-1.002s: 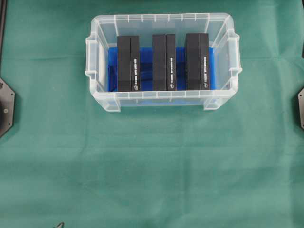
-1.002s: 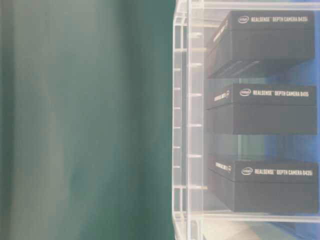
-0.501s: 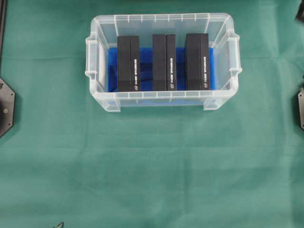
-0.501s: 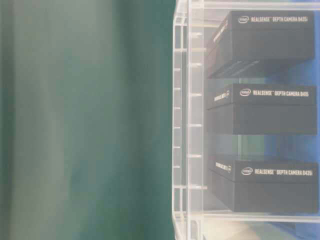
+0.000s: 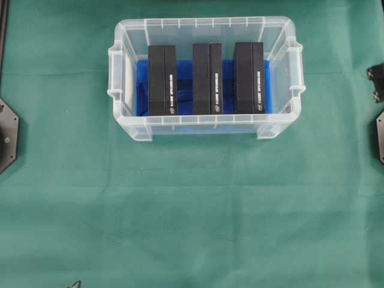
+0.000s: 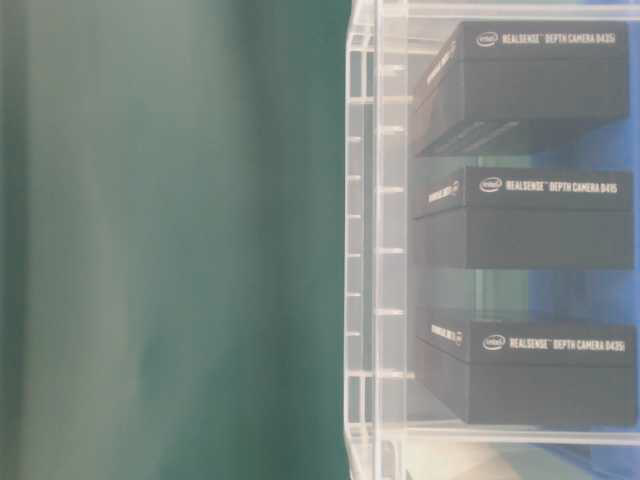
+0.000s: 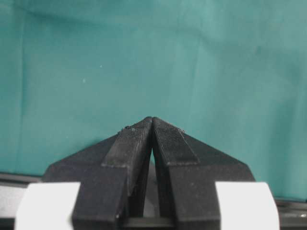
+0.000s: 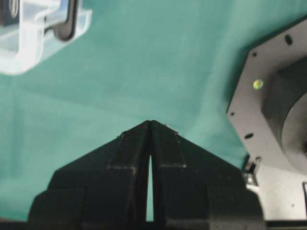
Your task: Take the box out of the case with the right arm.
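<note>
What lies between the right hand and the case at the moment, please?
Only bare green cloth. In the right wrist view, the shut right hand points over it, with a corner of the case at upper left.

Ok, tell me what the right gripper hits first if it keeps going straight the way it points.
Probably just the green cloth. The right gripper is shut, its tips aimed at bare cloth. The case lies off to the upper left of that line, and the grey base plate to the right. Depth is unclear.
</note>
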`<act>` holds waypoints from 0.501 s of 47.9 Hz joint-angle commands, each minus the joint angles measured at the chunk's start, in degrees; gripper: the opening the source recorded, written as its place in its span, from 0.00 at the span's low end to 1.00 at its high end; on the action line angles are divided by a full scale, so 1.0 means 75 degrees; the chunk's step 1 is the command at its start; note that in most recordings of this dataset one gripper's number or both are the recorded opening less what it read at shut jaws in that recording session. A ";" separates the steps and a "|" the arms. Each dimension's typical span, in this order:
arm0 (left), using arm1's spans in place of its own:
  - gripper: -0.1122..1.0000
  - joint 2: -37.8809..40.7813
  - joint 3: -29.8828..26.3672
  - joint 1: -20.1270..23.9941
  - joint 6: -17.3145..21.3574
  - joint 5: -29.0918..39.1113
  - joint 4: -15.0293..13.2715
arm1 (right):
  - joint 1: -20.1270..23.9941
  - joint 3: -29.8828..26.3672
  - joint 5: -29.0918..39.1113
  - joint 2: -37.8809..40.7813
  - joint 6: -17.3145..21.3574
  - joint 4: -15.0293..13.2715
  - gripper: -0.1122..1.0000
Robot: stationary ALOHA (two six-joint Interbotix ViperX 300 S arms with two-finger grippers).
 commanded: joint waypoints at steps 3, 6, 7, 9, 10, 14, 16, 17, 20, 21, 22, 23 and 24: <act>0.10 0.0023 -0.0187 -0.0035 -0.0012 -0.0012 -0.0012 | -0.0469 -0.0176 -0.0047 0.0129 -0.0199 -0.0328 0.10; 0.10 0.0023 -0.0187 -0.0035 -0.0012 -0.0012 -0.0012 | -0.0797 -0.0164 -0.0059 0.0152 -0.0480 -0.0387 0.10; 0.10 0.0023 -0.0199 -0.0035 -0.0012 -0.0012 0.0000 | -0.0902 -0.0164 -0.0070 0.0152 -0.0586 -0.0375 0.10; 0.10 0.0023 -0.0199 -0.0035 -0.0012 -0.0012 -0.0012 | -0.1090 -0.0152 -0.0094 0.0164 -0.0785 -0.0387 0.10; 0.10 0.0023 -0.0187 -0.0035 -0.0012 -0.0012 -0.0012 | -0.1184 -0.0152 -0.0105 0.0176 -0.0891 -0.0387 0.10; 0.10 0.0023 -0.0199 -0.0023 -0.0012 -0.0012 0.0000 | -0.1512 -0.0164 -0.0187 0.0199 -0.1230 -0.0387 0.10; 0.10 0.0023 -0.0199 -0.0035 -0.0012 -0.0012 0.0000 | -0.1664 -0.0152 -0.0234 0.0199 -0.1359 -0.0387 0.10; 0.10 0.0023 -0.0199 -0.0035 -0.0023 -0.0012 -0.0012 | -0.1734 -0.0152 -0.0246 0.0211 -0.1406 -0.0387 0.10; 0.10 0.0023 -0.0199 -0.0023 -0.0023 -0.0012 -0.0012 | -0.1910 -0.0129 -0.0305 0.0234 -0.1547 -0.0387 0.10; 0.10 0.0023 -0.0199 -0.0023 -0.0023 -0.0012 -0.0012 | -0.1945 -0.0129 -0.0340 0.0234 -0.1570 -0.0387 0.10; 0.10 0.0023 -0.0199 -0.0023 -0.0023 -0.0012 -0.0012 | -0.1980 -0.0117 -0.0352 0.0246 -0.1594 -0.0375 0.10; 0.10 0.0023 -0.0199 -0.0035 -0.0023 -0.0012 0.0000 | -0.2004 -0.0117 -0.0352 0.0258 -0.1617 -0.0387 0.10; 0.10 0.0023 -0.0199 -0.0035 -0.0023 -0.0012 -0.0012 | -0.2039 -0.0105 -0.0387 0.0246 -0.1629 -0.0387 0.10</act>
